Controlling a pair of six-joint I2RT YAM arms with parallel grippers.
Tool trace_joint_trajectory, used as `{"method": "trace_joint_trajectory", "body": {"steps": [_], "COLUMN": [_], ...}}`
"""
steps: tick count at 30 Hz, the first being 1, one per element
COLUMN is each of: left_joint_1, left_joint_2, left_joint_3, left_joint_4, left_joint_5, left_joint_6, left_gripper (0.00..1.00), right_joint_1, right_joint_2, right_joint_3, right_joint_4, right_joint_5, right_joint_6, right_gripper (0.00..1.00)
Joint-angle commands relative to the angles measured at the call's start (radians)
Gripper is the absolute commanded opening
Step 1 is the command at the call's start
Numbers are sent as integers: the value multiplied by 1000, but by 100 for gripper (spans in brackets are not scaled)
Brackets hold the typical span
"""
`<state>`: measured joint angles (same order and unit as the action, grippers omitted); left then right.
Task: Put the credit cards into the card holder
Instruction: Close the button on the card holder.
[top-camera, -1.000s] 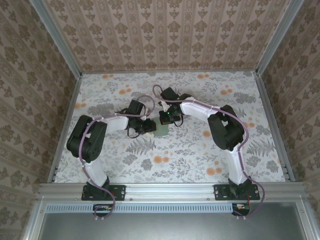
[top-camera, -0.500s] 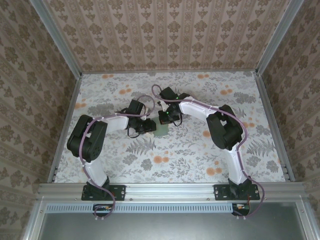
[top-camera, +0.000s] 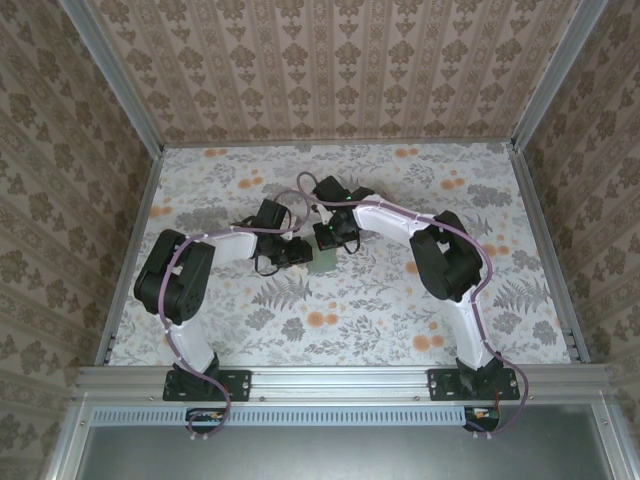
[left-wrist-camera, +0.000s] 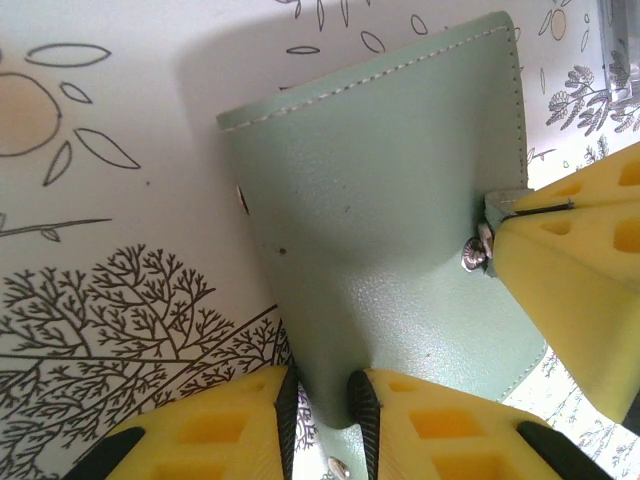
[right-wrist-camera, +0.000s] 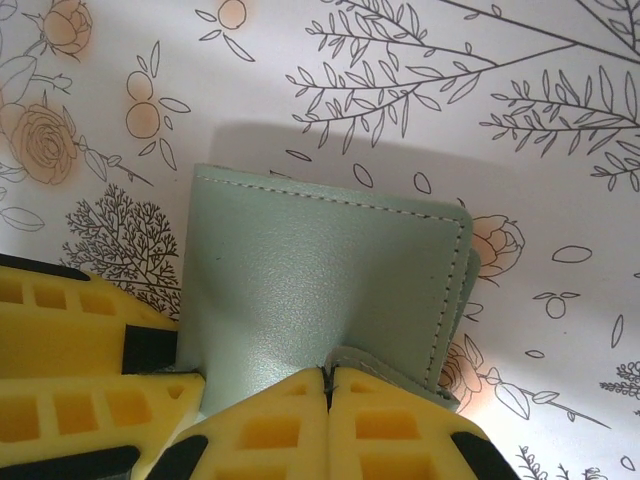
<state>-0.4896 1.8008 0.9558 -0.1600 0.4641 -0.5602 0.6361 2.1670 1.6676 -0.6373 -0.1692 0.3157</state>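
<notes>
The floral table (top-camera: 250, 330) has both arms reaching to the middle of the overhead frame, meeting over one spot. There lies the grey-green card holder (left-wrist-camera: 380, 200), folded, its outer face showing. At the bottom of the left wrist view, the left gripper (left-wrist-camera: 320, 400) is nearly closed, nipping the holder's lower edge, probably to anchor it. The right gripper (right-wrist-camera: 327, 385), bottom centre of its own view, is fully closed on the thin clasp tab beside the snap stud (left-wrist-camera: 478, 250), presumably to pull the flap open.
</notes>
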Motion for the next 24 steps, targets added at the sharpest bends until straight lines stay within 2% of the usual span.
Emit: {"method": "trace_joint_trajectory", "body": {"steps": [1,8,15,24], "left_joint_1": [-5,-3,-3,0], "left_joint_2": [39,39,49,41], "left_joint_3": [15,9,-6,-37], "left_joint_4": [16,29,56,101], "left_joint_5": [-8,-9,-7,-10], "left_joint_6": [1,-6,-13,-27], "left_gripper": [27,26,24,23], "right_joint_1": [52,69,101,120], "right_joint_2": [108,138,182,213], "right_joint_3": [-50,-46,-9,-44], "right_joint_4": [-107,-132,-153,-184], "right_joint_5": [19,45,20,45], "right_joint_6": [-19,-22,-17,-6], "right_gripper": [5,3,1,0]}}
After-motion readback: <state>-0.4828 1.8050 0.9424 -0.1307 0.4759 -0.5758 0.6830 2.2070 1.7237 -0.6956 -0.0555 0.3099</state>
